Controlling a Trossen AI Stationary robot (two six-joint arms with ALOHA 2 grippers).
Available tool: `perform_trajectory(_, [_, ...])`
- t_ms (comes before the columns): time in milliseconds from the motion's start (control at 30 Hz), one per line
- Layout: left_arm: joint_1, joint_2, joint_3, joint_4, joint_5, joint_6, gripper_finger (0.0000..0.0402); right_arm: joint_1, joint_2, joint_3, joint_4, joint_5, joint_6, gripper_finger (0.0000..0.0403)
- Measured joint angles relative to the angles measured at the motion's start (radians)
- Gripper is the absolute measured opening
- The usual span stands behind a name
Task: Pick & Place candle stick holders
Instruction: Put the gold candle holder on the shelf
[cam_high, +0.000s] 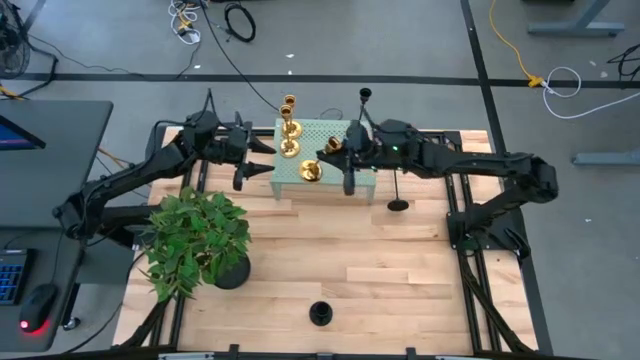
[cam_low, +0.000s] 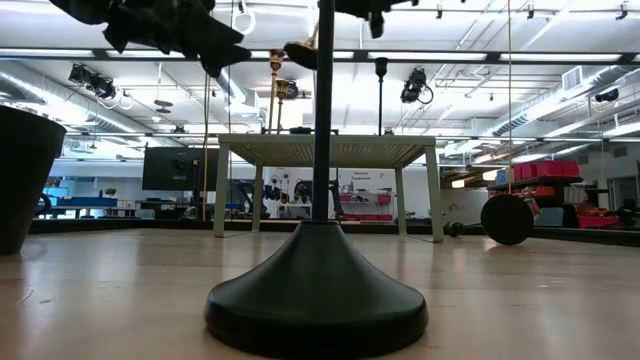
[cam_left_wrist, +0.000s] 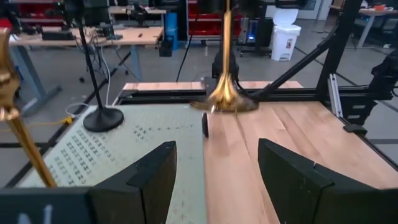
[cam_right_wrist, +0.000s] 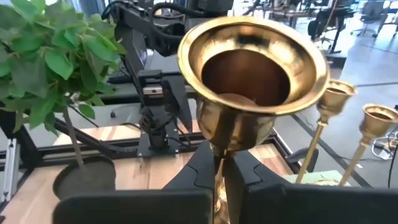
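One gold candle holder (cam_right_wrist: 252, 81) stands upright, stem pinched between the right gripper (cam_high: 335, 150) fingers above the green stand (cam_high: 320, 135); left gripper (cam_high: 262, 157) fingers are part open, empty, beside it.

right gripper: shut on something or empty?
Shut on a gold candle stick holder: the right gripper pinches its thin stem below the cup.

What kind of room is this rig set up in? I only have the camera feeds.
Most likely a robotics lab or workshop. The low view shows an open industrial ceiling with strip lights, the high view a bare concrete floor strewn with loose cables, and beside the table a desk with a keyboard.
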Motion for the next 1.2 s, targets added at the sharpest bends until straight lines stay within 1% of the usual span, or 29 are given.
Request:
perform_trajectory(200, [-0.045,0.000,0.000,0.053,-0.043,-0.002,0.0225,-0.026,0.106,0.137,-0.059,-0.086,-0.018,0.0004])
perform_trajectory(400, [-0.111,0.002,0.000,0.163,-0.154,-0.065,0.0225,-0.038,0.165,0.210,-0.103,-0.088,-0.046,0.0004])
perform_trajectory(567, [-0.153,0.002,0.000,0.212,-0.182,-0.078,0.0225,-0.040,0.170,0.214,-0.100,-0.088,-0.050,0.0004])
perform_trajectory(633, [-0.169,0.005,0.000,0.219,-0.214,-0.079,0.0225,-0.039,0.170,0.214,-0.098,-0.088,-0.049,0.0004])
perform_trajectory(800, [-0.206,0.061,0.000,0.255,-0.282,-0.081,0.0225,-0.039,0.170,0.214,-0.093,-0.089,-0.050,0.0004])
perform_trajectory(967, [-0.218,0.132,0.001,0.327,-0.286,-0.102,0.0225,-0.039,0.170,0.214,-0.098,-0.088,-0.057,0.0005])
perform_trajectory(1200, [-0.225,0.179,0.050,0.337,-0.291,-0.112,0.0225,-0.039,0.170,0.214,-0.110,-0.087,-0.065,0.0005])
